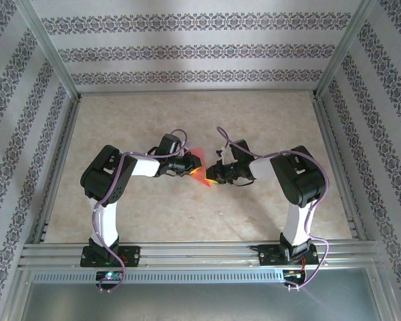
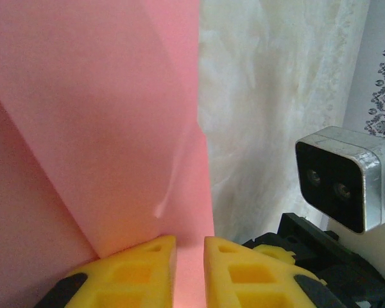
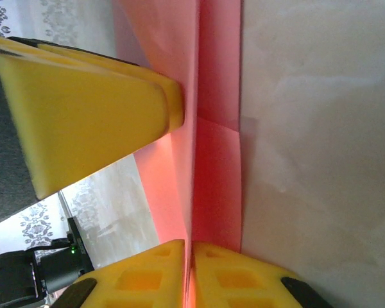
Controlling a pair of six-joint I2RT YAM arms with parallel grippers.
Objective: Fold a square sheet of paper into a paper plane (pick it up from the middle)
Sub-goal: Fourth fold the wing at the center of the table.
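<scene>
The pink-red sheet of paper (image 1: 198, 160) is folded into layers and held between my two grippers over the middle of the table. My left gripper (image 1: 190, 165) comes in from the left. In the left wrist view its yellow fingers stand a narrow gap apart (image 2: 189, 256) with pink paper (image 2: 102, 115) running down between them. My right gripper (image 1: 211, 176) meets it from the right. Its jaws (image 3: 188, 269) are pressed almost together on the edge of a folded crease (image 3: 218, 167). A left finger (image 3: 102, 122) touches the same crease further along.
Beige marbled tabletop (image 3: 314, 160) lies behind the paper. The right wrist's camera housing (image 2: 343, 176) sits close to the left fingers. Metal frame rails (image 1: 187, 253) run along the near edge, and patterned walls (image 1: 187, 47) enclose the table.
</scene>
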